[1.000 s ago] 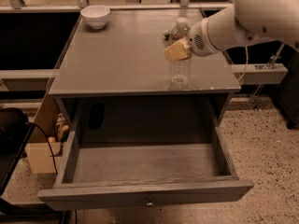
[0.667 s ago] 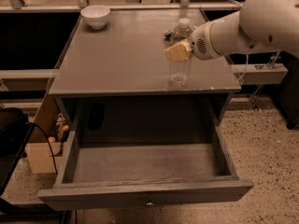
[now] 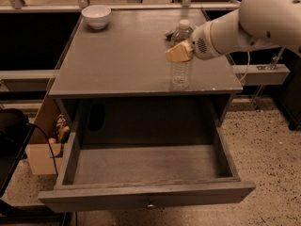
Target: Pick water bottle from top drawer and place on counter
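Note:
The water bottle (image 3: 181, 67) stands upright on the counter (image 3: 127, 55), near its front right part, white cap on top. My gripper (image 3: 174, 44) reaches in from the right on the white arm (image 3: 244, 25) and sits around the bottle's upper half, level with its shoulder. The top drawer (image 3: 146, 194) is pulled fully out below the counter. Its inside is bare and its small knob shows at the centre of the front panel.
A white bowl (image 3: 96, 16) sits at the counter's back left corner. A cardboard box (image 3: 40, 157) and cables lie on the floor to the left of the cabinet. Speckled floor lies to the right, and a shelf with cables stands behind.
The white arm has barely moved. The gripper has stayed at the bottle, and the bottle has stayed upright in the same place on the counter.

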Robot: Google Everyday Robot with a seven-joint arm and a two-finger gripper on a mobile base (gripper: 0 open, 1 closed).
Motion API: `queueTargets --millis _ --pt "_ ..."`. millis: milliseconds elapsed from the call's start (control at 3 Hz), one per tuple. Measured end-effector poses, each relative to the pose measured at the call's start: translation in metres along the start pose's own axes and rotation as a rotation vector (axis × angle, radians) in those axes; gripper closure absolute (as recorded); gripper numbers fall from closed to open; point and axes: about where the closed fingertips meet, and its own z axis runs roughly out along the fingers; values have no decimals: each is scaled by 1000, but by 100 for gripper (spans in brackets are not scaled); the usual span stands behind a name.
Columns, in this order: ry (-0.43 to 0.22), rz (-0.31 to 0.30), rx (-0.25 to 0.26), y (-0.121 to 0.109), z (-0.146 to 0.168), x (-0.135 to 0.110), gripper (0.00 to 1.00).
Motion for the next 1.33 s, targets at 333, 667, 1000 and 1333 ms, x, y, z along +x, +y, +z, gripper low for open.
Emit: queueTargets --millis 333,667,1000,1333 --pt "28 17 -8 -2 3 5 100" --pt "19 10 -7 -3 3 7 97" --pt "15 6 -7 -3 3 8 73" --pt "15 6 -7 -3 3 8 51"
